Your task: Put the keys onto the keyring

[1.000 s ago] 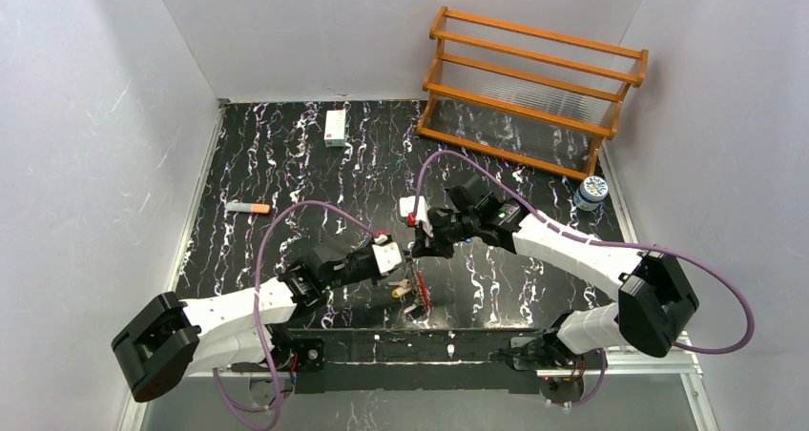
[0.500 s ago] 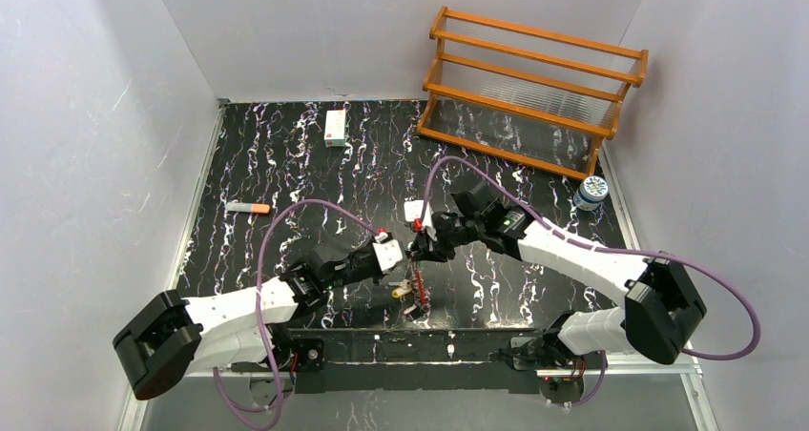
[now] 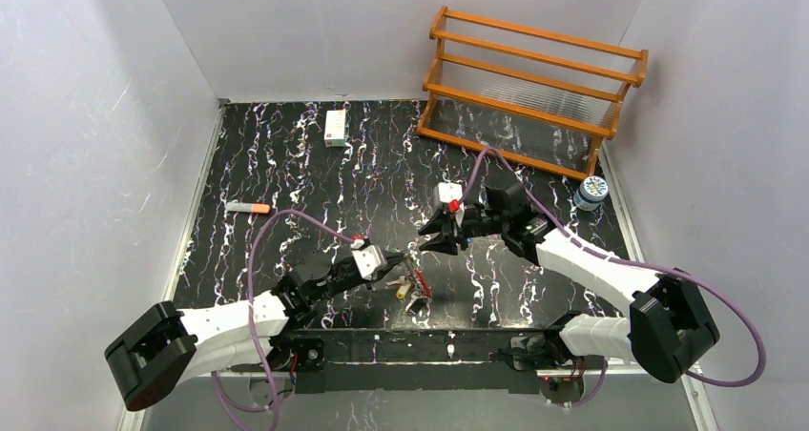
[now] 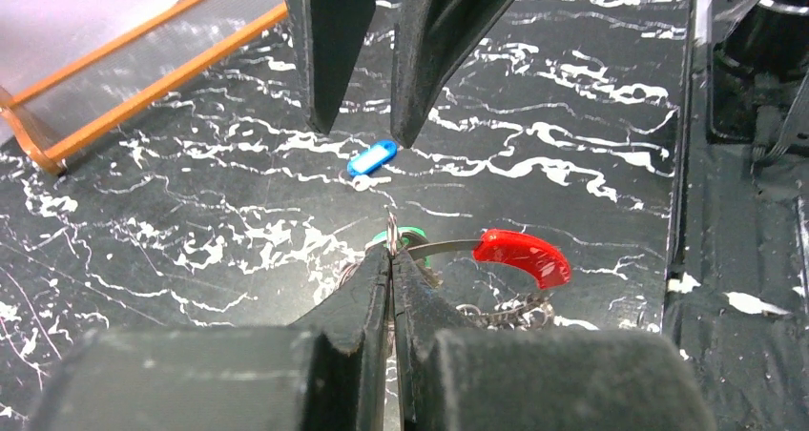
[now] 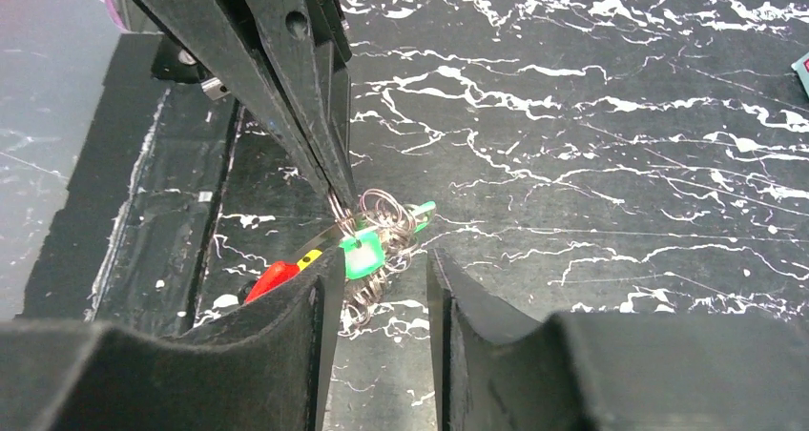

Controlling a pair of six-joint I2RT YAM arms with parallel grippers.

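Two claws: left claw (image 4: pixel 391 252) pressed together, pinching the keyring (image 4: pixel 520 256) by its wire beside the red segment; right claw (image 5: pixel 382 278) spread, empty. Blue-tagged key (image 4: pixel 372 157) lies loose on the desk (image 3: pixel 286 164), apart from the ring.

Green key (image 4: pixel 408 233) mostly hidden behind the left pincer (image 4: pixel 391 253) — keyring (image 4: pixel 522 256) loop partly too.

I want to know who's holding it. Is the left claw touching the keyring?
Touching. The left wrist view shows the left gripper shut on the keyring, with its thin wire pinched right between the two fingertips and no gap showing.
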